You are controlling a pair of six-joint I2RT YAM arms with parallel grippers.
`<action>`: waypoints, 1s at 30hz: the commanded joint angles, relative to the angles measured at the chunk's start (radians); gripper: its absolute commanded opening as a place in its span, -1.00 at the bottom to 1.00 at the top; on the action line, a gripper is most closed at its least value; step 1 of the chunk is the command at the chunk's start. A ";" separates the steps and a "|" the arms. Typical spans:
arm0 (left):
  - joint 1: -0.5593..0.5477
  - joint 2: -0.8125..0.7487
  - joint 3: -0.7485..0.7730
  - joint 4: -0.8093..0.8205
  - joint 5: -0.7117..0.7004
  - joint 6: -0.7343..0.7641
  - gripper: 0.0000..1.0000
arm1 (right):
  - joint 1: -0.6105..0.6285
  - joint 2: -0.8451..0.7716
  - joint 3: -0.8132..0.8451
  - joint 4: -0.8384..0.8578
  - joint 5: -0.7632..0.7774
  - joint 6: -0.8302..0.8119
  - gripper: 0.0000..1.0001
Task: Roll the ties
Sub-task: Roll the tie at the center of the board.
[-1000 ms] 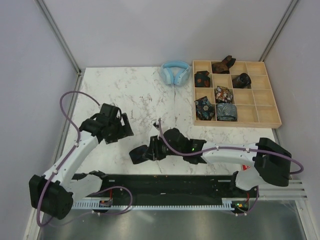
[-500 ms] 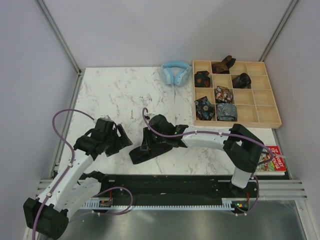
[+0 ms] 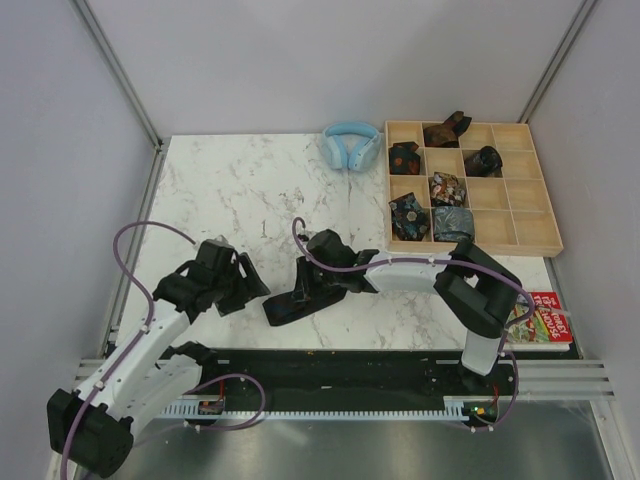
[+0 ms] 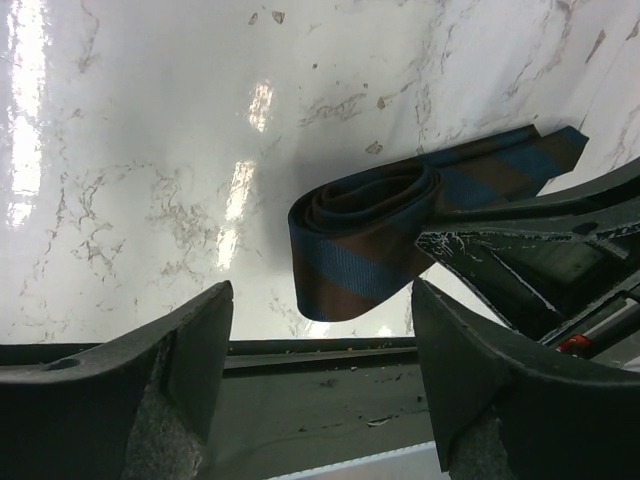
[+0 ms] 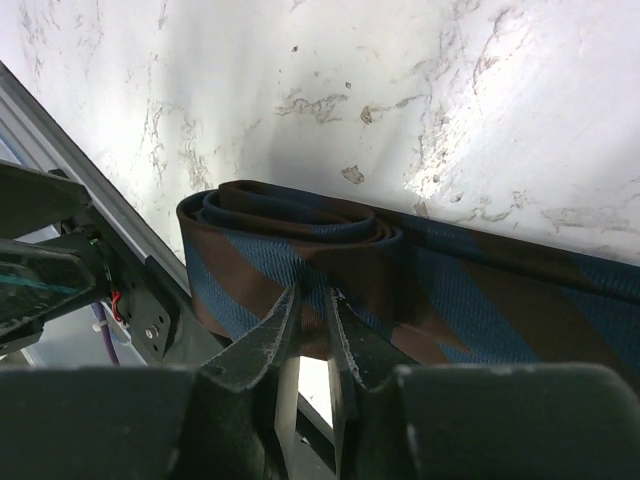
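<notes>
left gripper (image 3: 250, 288) nearer the striped tie (image 4: 365, 245) than before

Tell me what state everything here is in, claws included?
striped tie: half rolled, tail loose and flat
right claw: shut on the striped tie's roll
left claw: open, empty
wooden tray: partly filled with rolled ties, other compartments empty
headphones: lying beside the tray, untouched
</notes>
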 commanded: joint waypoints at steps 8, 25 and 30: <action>-0.102 0.020 -0.132 0.175 -0.019 -0.070 0.50 | -0.017 0.025 -0.067 0.085 -0.022 -0.005 -0.55; -0.136 0.036 -0.317 0.417 -0.031 -0.141 0.34 | -0.030 0.065 -0.090 0.122 -0.047 0.001 -0.56; -0.147 0.011 -0.351 0.459 -0.065 -0.164 0.21 | -0.033 0.078 -0.112 0.140 -0.053 0.004 -0.56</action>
